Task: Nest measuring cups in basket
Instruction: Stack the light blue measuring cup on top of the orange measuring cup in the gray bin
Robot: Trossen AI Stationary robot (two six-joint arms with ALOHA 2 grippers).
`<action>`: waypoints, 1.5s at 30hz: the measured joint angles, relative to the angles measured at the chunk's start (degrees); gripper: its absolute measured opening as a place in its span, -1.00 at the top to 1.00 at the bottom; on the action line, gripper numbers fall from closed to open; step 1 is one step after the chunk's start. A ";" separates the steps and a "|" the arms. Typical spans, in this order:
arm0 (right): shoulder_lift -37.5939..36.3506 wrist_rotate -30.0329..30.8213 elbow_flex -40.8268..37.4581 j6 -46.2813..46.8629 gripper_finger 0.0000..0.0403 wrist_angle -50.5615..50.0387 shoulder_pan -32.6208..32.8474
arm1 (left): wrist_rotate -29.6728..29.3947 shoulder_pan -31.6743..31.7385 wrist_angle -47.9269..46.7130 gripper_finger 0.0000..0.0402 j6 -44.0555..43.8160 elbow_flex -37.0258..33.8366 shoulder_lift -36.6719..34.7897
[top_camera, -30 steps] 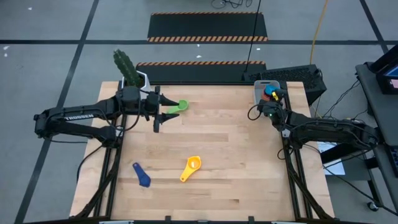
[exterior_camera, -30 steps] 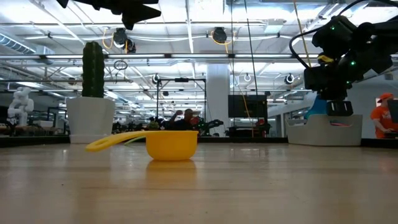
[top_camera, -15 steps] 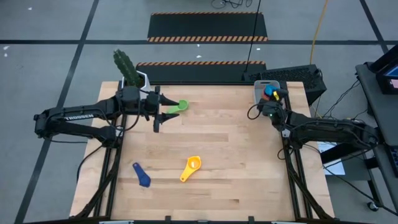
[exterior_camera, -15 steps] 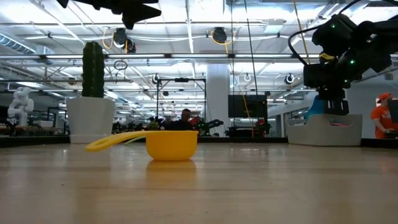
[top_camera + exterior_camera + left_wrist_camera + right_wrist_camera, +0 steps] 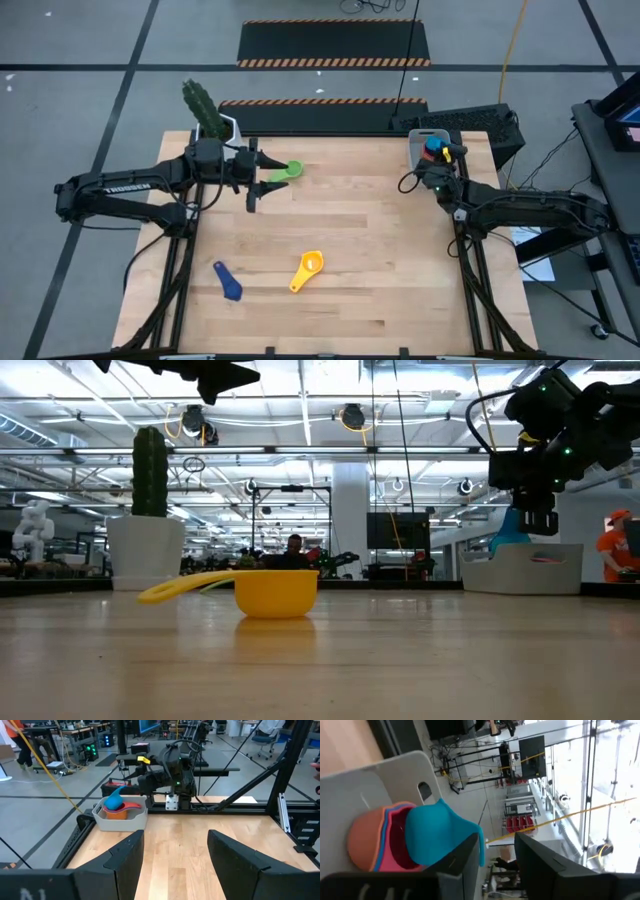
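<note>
1. The basket (image 5: 428, 146) sits at the tabletop's (image 5: 380, 250) far right corner, roughly two o'clock from the middle, and it is already stacked: the orange cup (image 5: 362, 842) outermost, the red cup (image 5: 395, 845) inside it, and the light blue cup (image 5: 432, 832) resting on top with its handle sticking out over the rim.
2. Right above that stack hangs the right hand (image 5: 441, 160); its wrist view sees the cups sideways at a tilt, and its two fingers (image 5: 460, 860) stand apart with a gap between them, nothing clamped in it.
3. Out on the open wood, the yellow cup (image 5: 310, 265) lies near six o'clock of centre, handle trailing toward the front edge; in the low view it is the big bowl (image 5: 275, 592) dead ahead.
4. The dark blue cup (image 5: 229, 283) lies well to the yellow one's nine o'clock, close to the front left.
5. The green cup (image 5: 288, 171) sits at about eleven o'clock, just beside the left hand (image 5: 262, 177), which hovers over the wood with fingers (image 5: 125, 857) spread wide and empty.
6. Behind that arm, at the far left corner, stands the cactus (image 5: 203, 107) in its white pot (image 5: 145, 550).
</note>
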 joint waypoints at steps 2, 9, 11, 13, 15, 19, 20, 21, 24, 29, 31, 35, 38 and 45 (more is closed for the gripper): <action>0.02 -0.01 0.04 1.33 0.39 0.94 0.29 | 0.02 0.00 0.07 -0.10 -0.13 0.00 0.00; 0.02 0.17 0.92 3.01 0.16 0.79 1.91 | 0.79 0.00 0.13 -0.10 -0.88 -0.02 0.00; -0.03 0.20 0.92 3.03 0.09 0.82 2.15 | 1.45 0.00 0.13 -0.10 -0.90 0.00 0.00; -0.17 0.39 0.92 3.40 0.03 1.57 2.47 | 1.79 0.00 0.13 -0.10 -0.90 -0.01 0.00; -0.29 1.76 0.92 3.34 -0.01 3.97 2.90 | 1.79 0.00 0.13 -0.10 -0.90 0.00 0.00; -0.31 3.24 0.92 1.47 -0.04 13.15 5.40 | 1.85 0.23 0.15 -0.10 -0.73 -0.02 0.00; -0.29 3.06 0.92 1.71 -0.04 15.89 6.34 | 1.92 0.45 0.28 -0.10 -0.73 -0.02 0.00; -0.15 2.94 0.93 2.41 -0.02 18.62 7.42 | 1.92 0.73 0.51 -0.10 -0.82 -0.02 0.00; 0.67 3.00 0.94 4.94 0.05 24.93 10.23 | 1.92 1.80 1.55 -0.10 -0.97 -0.02 0.00; 3.83 2.42 4.57 15.87 0.24 24.66 11.28 | 1.92 3.47 3.26 -0.10 -1.33 -0.02 -0.01; 5.93 -0.09 7.49 21.64 0.32 21.57 11.25 | 1.93 4.14 3.69 -0.10 -1.31 -0.02 -0.02; 10.32 -20.65 13.13 38.70 0.48 18.60 8.72 | 1.92 5.38 4.50 -0.10 -1.07 -0.02 -0.02; 15.05 -30.28 16.78 44.65 0.56 16.76 6.41 | 1.95 6.11 4.51 -0.10 -0.69 -0.02 -0.02; 22.84 -36.45 25.42 60.26 0.63 -6.81 3.62 | 7.87 6.80 3.93 -0.10 -0.50 -0.02 -0.11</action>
